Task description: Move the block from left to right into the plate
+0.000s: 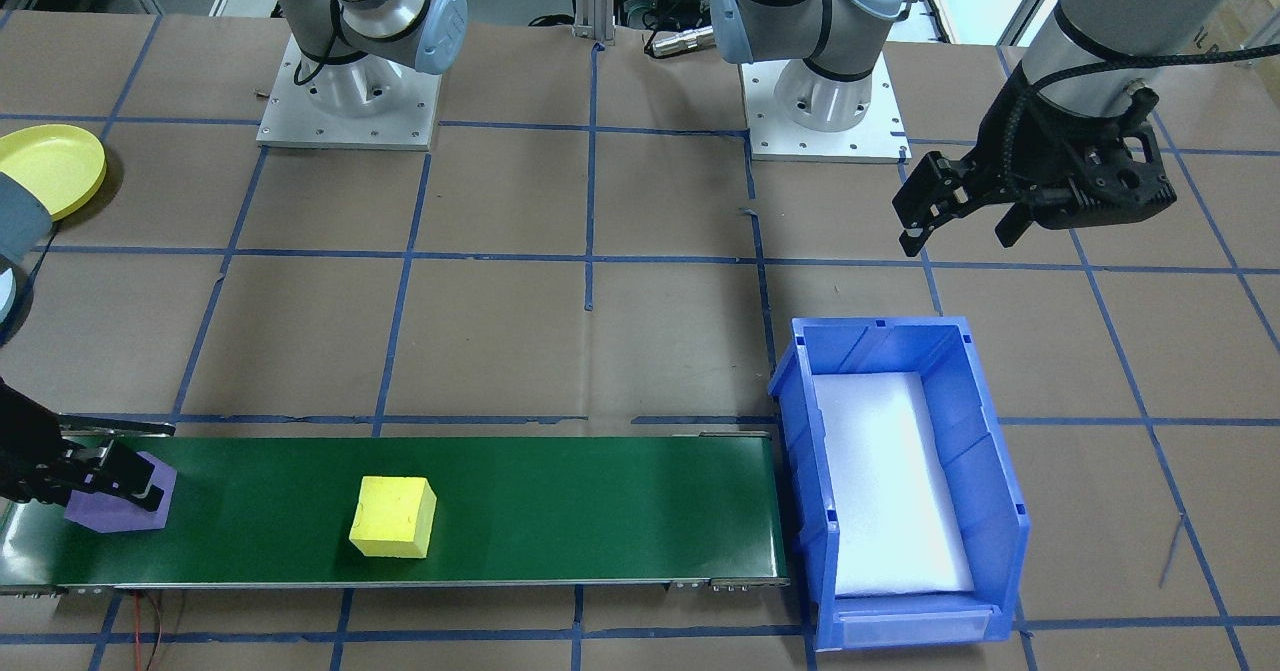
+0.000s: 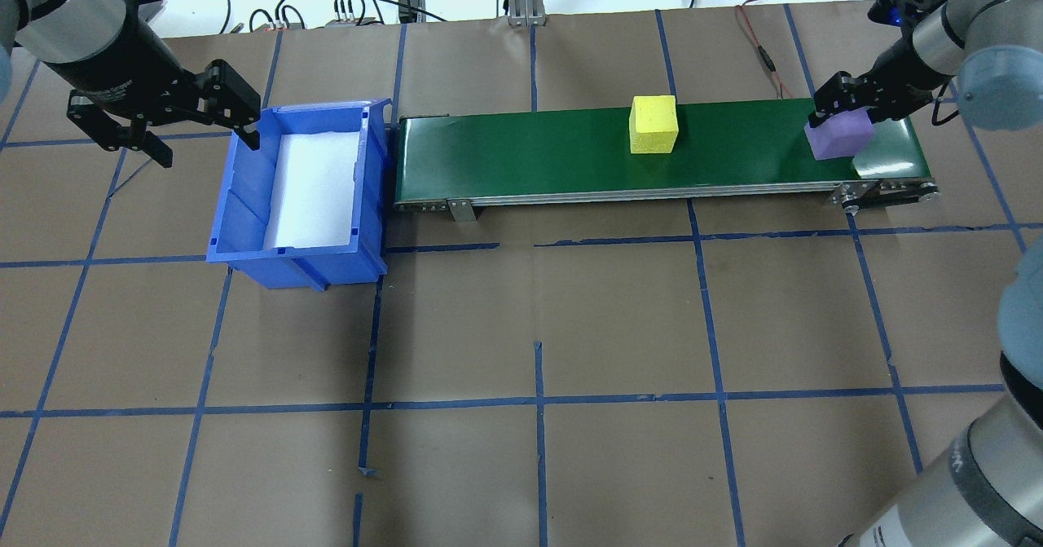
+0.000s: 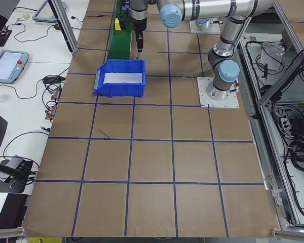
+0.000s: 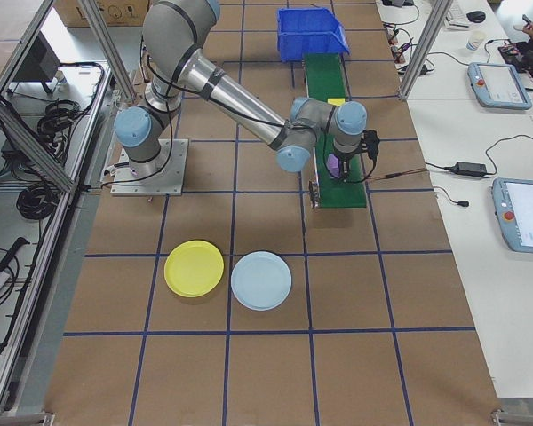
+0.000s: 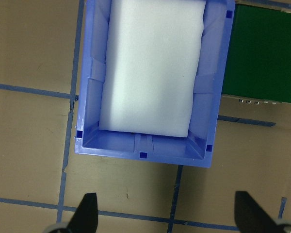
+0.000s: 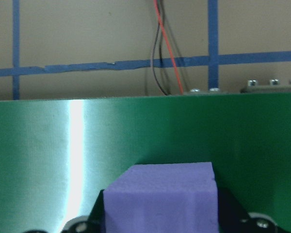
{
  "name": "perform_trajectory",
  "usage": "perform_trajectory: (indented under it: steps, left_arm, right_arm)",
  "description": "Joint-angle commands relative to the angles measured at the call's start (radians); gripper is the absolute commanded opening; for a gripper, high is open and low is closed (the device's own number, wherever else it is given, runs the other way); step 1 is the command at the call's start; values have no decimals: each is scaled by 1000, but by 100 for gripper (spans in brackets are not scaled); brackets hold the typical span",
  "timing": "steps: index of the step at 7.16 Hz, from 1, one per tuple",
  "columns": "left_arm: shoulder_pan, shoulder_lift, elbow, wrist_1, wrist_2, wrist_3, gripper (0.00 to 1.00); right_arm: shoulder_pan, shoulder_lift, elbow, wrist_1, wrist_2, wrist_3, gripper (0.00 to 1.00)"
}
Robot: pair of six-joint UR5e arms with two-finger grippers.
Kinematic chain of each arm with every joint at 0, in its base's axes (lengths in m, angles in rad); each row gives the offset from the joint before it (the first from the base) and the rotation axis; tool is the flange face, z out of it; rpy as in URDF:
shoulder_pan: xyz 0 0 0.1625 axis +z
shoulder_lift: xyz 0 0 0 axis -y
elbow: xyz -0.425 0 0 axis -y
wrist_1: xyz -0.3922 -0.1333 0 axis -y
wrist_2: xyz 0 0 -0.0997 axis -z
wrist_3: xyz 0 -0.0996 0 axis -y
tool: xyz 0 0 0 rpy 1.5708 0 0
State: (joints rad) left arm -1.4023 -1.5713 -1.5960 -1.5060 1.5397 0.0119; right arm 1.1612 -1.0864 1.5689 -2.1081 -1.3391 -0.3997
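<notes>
A purple block (image 1: 118,499) sits slightly tilted at the end of the green conveyor belt (image 1: 580,496), with my right gripper (image 1: 125,476) shut on its sides. In the overhead view this block (image 2: 839,139) and the right gripper (image 2: 844,121) are at the belt's right end. The right wrist view shows the block (image 6: 160,199) between the fingers. A yellow block (image 1: 393,517) rests free mid-belt. The yellow plate (image 1: 48,166) lies on the table beyond the belt's end, near the right arm's base side. My left gripper (image 1: 960,236) hangs open and empty beside the blue bin (image 1: 1000,491).
The blue bin (image 2: 236,205) with a white liner stands against the belt's other end. A light blue plate (image 4: 261,280) lies next to the yellow plate (image 4: 194,268). Red and black wires (image 6: 160,53) run behind the belt. Both arm bases (image 1: 348,101) stand on the robot's side.
</notes>
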Motion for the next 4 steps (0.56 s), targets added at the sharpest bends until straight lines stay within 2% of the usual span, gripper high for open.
perform_trajectory:
  steps: [1,2,3,4]
  left_arm:
    - [-1,-1,1,3,-1,2,100]
    - [2,-1,13,3,0,6,100]
    - [5,0,16,6,-1,8,100]
    - [8,0,16,4,0,16,100]
  right_arm:
    - [-2,-21,-10,-3,-116,-33,38]
    - [-46,-59,3,0,-155,-122,38]
    - [-172,-122,8,29,-152,-221,38]
    - [-296,-141,25,54,-149,-419,38]
